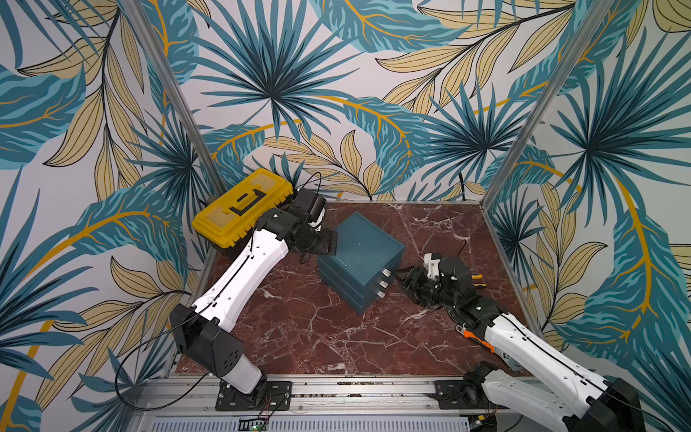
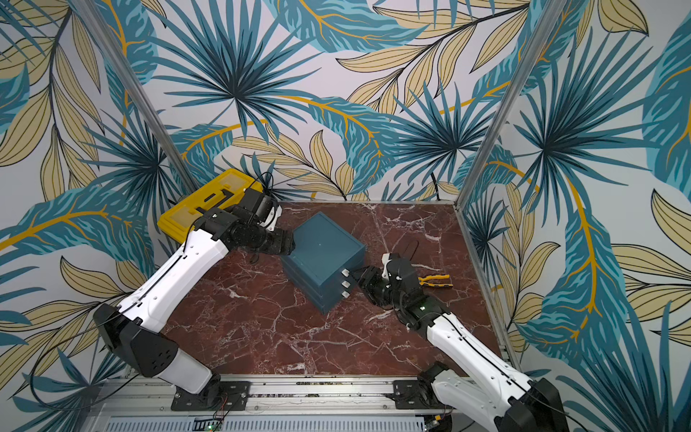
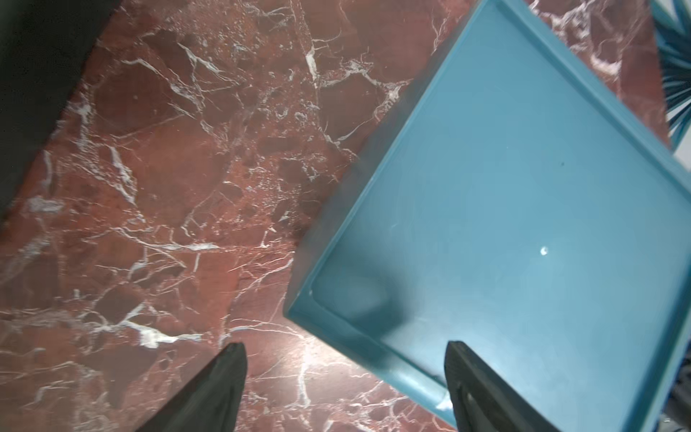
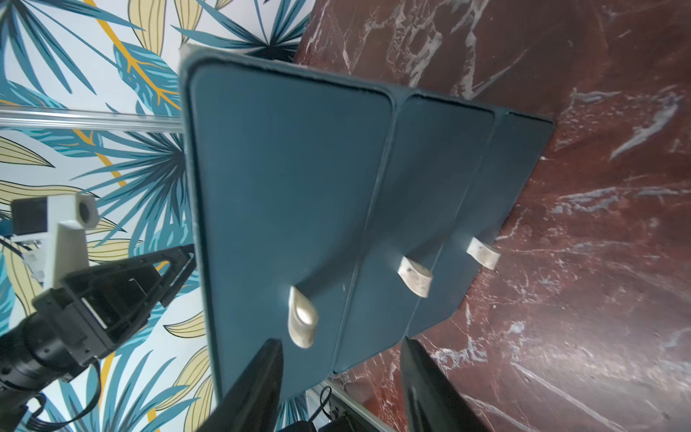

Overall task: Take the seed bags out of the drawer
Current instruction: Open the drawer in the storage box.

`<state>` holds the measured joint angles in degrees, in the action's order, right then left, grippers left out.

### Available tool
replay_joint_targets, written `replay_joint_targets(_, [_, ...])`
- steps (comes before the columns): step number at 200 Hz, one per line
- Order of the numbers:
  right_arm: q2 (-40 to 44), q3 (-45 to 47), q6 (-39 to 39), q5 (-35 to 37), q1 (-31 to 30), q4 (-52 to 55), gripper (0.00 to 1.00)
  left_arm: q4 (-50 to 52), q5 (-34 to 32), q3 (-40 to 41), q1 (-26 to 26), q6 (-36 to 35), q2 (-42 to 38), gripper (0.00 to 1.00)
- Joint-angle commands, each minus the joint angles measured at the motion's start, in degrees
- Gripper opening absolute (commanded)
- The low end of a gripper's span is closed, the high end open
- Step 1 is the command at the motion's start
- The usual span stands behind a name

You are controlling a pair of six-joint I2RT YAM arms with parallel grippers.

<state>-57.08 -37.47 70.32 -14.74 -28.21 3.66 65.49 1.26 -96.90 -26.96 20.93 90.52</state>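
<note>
A teal drawer unit point(image 1: 361, 250) point(image 2: 323, 248) stands in the middle of the red marble table, its three drawers all shut. The seed bags are hidden. My right gripper point(image 1: 402, 275) point(image 4: 341, 341) is half open and closing just in front of the drawer fronts. The white top handle point(image 4: 302, 321) point(image 1: 386, 272) lies close ahead of its fingertips, untouched. My left gripper point(image 1: 325, 243) point(image 3: 344, 348) is open at the unit's back left corner. One of its fingers hangs over the flat top point(image 3: 523, 224), the other over the marble. It holds nothing.
A yellow toolbox point(image 1: 243, 205) point(image 2: 209, 198) sits shut at the back left, behind the left arm. Yellow-handled pliers point(image 2: 435, 280) lie right of the right wrist. An orange-handled tool point(image 1: 478, 338) lies partly under the right arm. Metal posts and patterned walls close in the table.
</note>
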Motion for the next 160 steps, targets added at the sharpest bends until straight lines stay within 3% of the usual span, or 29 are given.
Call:
replay_joint_targets(1, [-2.82, -0.95, 1.0, 1.47, -0.3, -5.18, 0.51, 0.95, -1.27, -3.71, 0.0, -3.8, 0.05, 0.88])
replay_joint_targets(75, [-5.09, -2.53, 1.65, 0.66, -0.53, -6.68, 0.39, 0.89, 0.38, -4.57, 0.07, -4.1, 1.42, 0.83])
replay_joint_targets(160, [-5.01, -1.86, 3.04, -0.89, -0.67, -8.47, 0.15, 1.13, 1.34, -4.32, 0.07, -2.84, 2.23, 0.8])
